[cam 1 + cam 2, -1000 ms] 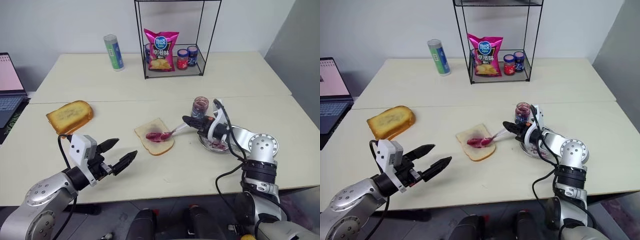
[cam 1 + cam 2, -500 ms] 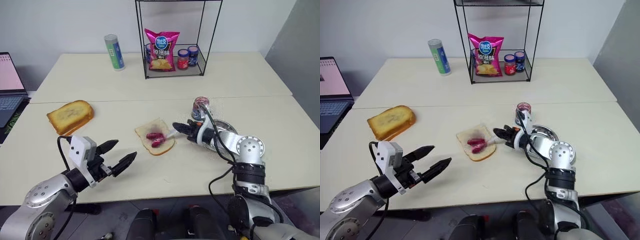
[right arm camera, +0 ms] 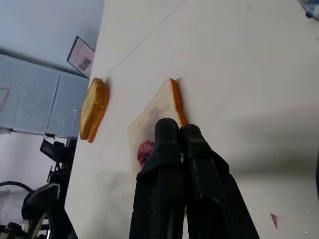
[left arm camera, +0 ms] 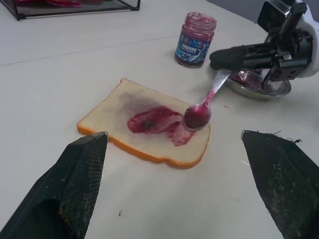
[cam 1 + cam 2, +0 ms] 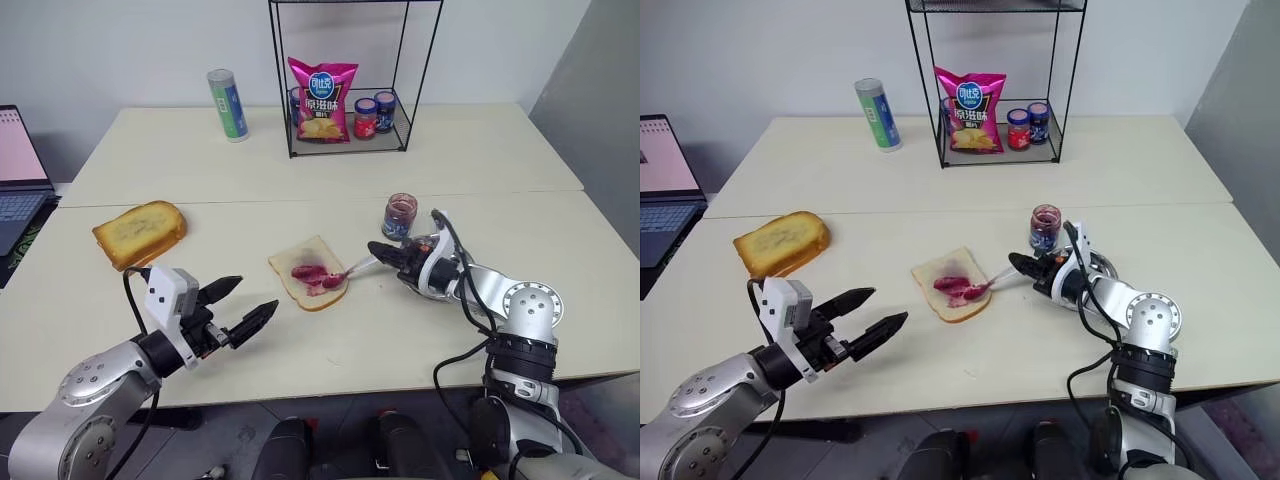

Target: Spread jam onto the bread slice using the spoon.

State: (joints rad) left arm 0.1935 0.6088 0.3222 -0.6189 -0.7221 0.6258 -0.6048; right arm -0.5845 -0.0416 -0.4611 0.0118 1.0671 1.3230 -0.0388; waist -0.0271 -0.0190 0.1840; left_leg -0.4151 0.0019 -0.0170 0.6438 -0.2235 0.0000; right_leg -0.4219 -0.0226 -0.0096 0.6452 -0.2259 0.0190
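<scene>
— Spoon (image 4: 207, 102) first: where does it sit against the right claw (image 5: 378, 250)?

— Its handle is pinched between the closed fingers of the right claw, and the shaft slants down and leftward from them. The bowl rests on the bread slice (image 5: 308, 273), near the slice's right edge, touching the jam (image 4: 157, 121).

— And the left claw (image 5: 249, 305)?

— Spread wide with nothing in it, hovering over bare desk (image 5: 330, 340) near the front edge, well apart from the bread and to its left.

— How much room is there around the slice?

— Plenty. The slice lies flat near the middle of the front desk, with bare surface in front of it and to its left. To its right stand a jam jar (image 5: 400, 216) and a round steel dish (image 4: 259, 84); the right claw hangs just in front of the jar, by the dish. A toasted slice (image 5: 140, 232) lies far to the left, and a wire rack (image 5: 345, 85) with a crisp bag (image 5: 322, 100) stands at the back, beside a tall can (image 5: 228, 104). A laptop (image 5: 20, 180) pokes in at the left edge.

— How does the bread look?

— Pale and squarish with a thin tan crust. The jam is a glossy red-purple smear across its centre, leaving the corners bare. The spoon's bowl is coated the same colour.
</scene>
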